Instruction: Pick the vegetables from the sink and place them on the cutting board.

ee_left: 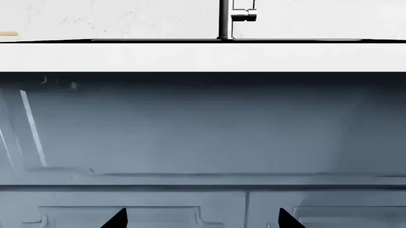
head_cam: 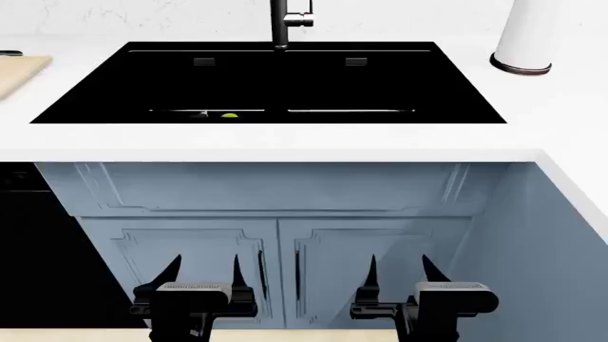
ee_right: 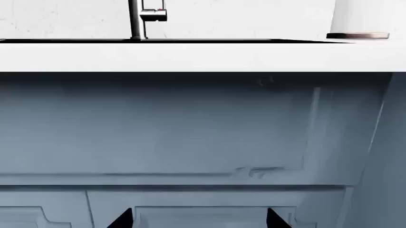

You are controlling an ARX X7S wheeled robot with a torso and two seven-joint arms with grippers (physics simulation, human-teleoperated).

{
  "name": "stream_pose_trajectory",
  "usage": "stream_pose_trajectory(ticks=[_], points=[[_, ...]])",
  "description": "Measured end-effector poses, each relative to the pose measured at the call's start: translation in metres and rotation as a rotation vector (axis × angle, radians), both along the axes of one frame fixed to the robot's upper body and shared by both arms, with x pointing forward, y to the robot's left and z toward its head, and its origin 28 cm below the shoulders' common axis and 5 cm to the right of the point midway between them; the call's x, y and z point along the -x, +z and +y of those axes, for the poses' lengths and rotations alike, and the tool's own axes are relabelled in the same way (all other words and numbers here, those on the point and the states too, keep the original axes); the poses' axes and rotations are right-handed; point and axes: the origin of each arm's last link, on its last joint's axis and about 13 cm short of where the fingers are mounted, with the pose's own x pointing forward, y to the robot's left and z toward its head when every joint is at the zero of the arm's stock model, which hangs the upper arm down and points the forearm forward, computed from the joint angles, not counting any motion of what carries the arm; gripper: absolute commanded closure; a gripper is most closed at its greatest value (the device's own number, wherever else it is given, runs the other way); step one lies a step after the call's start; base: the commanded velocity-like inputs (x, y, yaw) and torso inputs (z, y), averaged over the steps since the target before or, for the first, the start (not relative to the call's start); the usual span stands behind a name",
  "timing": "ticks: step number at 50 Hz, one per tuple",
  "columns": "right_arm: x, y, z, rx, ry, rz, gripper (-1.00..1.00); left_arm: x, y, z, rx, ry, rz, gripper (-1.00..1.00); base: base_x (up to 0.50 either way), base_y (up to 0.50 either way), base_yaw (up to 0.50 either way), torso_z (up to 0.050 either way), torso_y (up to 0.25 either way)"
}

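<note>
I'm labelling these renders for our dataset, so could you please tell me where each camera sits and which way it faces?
Head view: on the robot's head, looking forward and down at the sink, blue cabinet doors and both open grippers, left gripper, right gripper.
Left wrist view: below the countertop, facing the cabinet; its fingertips show.
Right wrist view: likewise; its fingertips show.
All views share the faucet.

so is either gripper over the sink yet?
No. In the head view the left gripper and right gripper sit open, low before the cabinet doors, below the sink.
</note>
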Motion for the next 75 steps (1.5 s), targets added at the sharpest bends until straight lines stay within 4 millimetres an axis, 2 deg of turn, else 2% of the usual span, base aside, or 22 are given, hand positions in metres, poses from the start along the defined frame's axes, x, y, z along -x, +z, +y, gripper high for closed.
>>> stream_pose_trajectory(ticks=[11,16,21,27,31,36,41,53,75], points=[[0.001,0.001,0.000,-0.020,0.013,0.000,-1.00,0.005,-0.001,0.000,-0.039,-0.012,-0.004,-1.00,0.00,0.00,0.00,0.011,0.000],[0.001,0.009,-0.002,-0.029,0.015,-0.012,-1.00,0.004,0.007,0.001,-0.060,-0.021,-0.030,-1.00,0.00,0.00,0.00,0.050,0.000],[-0.004,0.042,-0.007,-0.028,0.014,-0.068,-1.00,-0.004,0.034,0.003,-0.080,-0.034,-0.098,-1.00,0.00,0.00,0.00,0.050,0.000],[-0.009,0.095,-0.011,-0.013,0.028,-0.170,-1.00,-0.016,0.084,0.006,-0.073,-0.038,-0.203,-1.00,0.00,0.00,0.00,0.050,0.000],[-0.006,0.123,-0.011,-0.005,0.045,-0.229,-1.00,-0.018,0.117,0.009,-0.059,-0.034,-0.275,-1.00,0.00,0.00,0.00,0.050,0.000],[0.004,0.149,-0.013,0.005,0.063,-0.289,-1.00,-0.013,0.142,0.012,-0.068,-0.033,-0.344,-1.00,0.00,0.00,0.00,0.050,0.000],[0.015,0.165,-0.015,0.012,0.070,-0.330,-1.00,-0.007,0.158,0.014,-0.083,-0.034,-0.395,-1.00,0.00,0.00,0.00,0.050,0.000],[0.030,0.180,-0.013,0.053,0.105,-0.376,-1.00,0.006,0.175,0.014,-0.136,-0.040,-0.470,-1.00,0.00,0.33,0.00,0.029,0.000],[0.039,0.184,-0.008,0.120,0.145,-0.404,-1.00,0.014,0.183,0.013,-0.203,-0.007,-0.511,-1.00,0.13,0.50,0.00,0.000,0.000]])
